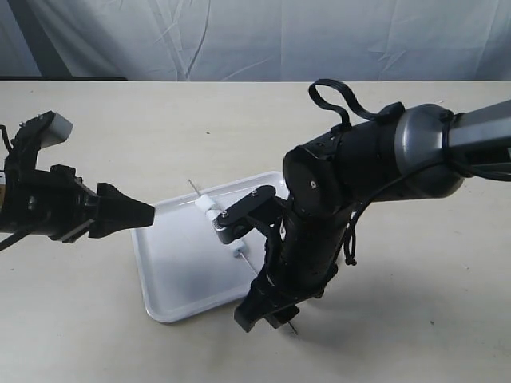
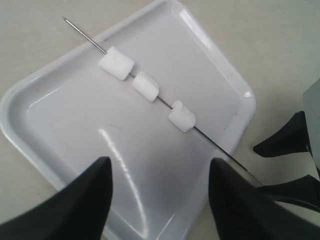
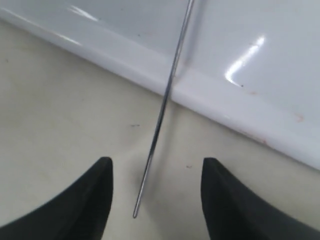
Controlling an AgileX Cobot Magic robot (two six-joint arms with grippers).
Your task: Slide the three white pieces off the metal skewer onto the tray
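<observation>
Three white pieces (image 2: 116, 63) (image 2: 146, 86) (image 2: 182, 116) sit threaded in a row on the metal skewer (image 2: 82, 33), which lies diagonally across the white tray (image 2: 60, 115). One end of the skewer (image 3: 162, 112) sticks out past the tray rim (image 3: 210, 95) over the table. That end lies between the fingers of my right gripper (image 3: 156, 167), which is open and low over it, touching nothing. My left gripper (image 2: 159, 167) hangs open over the tray's left edge (image 1: 148, 215), well apart from the pieces. In the exterior view my right arm hides part of the skewer.
The tray (image 1: 184, 271) rests on a beige table (image 1: 415, 319) with a pale cloth backdrop behind. My right arm (image 1: 319, 215) leans over the tray's right corner.
</observation>
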